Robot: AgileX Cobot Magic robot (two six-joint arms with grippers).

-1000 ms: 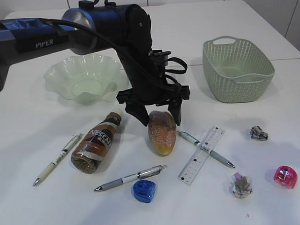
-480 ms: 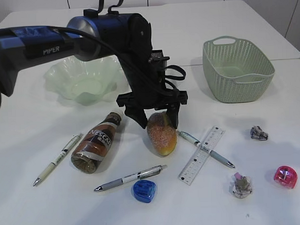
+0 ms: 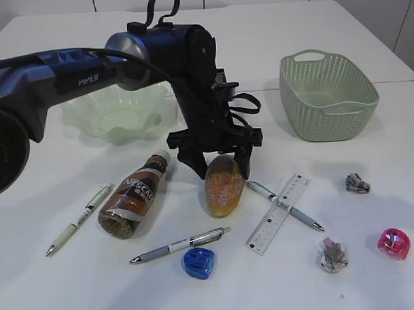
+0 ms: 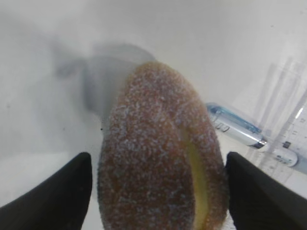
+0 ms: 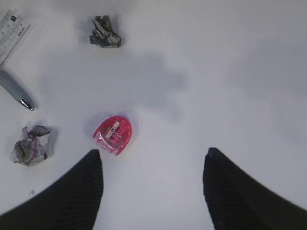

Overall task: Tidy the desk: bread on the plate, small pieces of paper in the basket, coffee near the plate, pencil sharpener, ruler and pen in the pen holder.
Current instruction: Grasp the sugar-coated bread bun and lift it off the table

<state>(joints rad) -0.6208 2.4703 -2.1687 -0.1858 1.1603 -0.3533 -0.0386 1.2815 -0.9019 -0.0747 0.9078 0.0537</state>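
Two sharpeners: blue sharpener [image 3: 198, 263] nearest the camera, pink sharpener [image 3: 393, 244] at the right edge, both loose on the table [image 3: 75, 289] and waiting for the holder partly hidden behind the left arm.
Right gripper [image 5: 152, 191]: jaws spread wide, empty, hanging over bare table beside the pink sharpener.
Bread [image 3: 223, 183]: lies mid-table between the coffee bottle [image 3: 134, 196] and the ruler [image 3: 278, 213]; long axis runs toward and away from the camera, far end tipped slightly right, and the plate [image 3: 117, 112] is well behind it.
Left gripper [image 3: 219, 161]: jaws wide, straddling the bread's far end, likely so a close would pinch its short width; contact cannot be told.
Basket [image 3: 327, 95]: far right, apart from the paper scraps.
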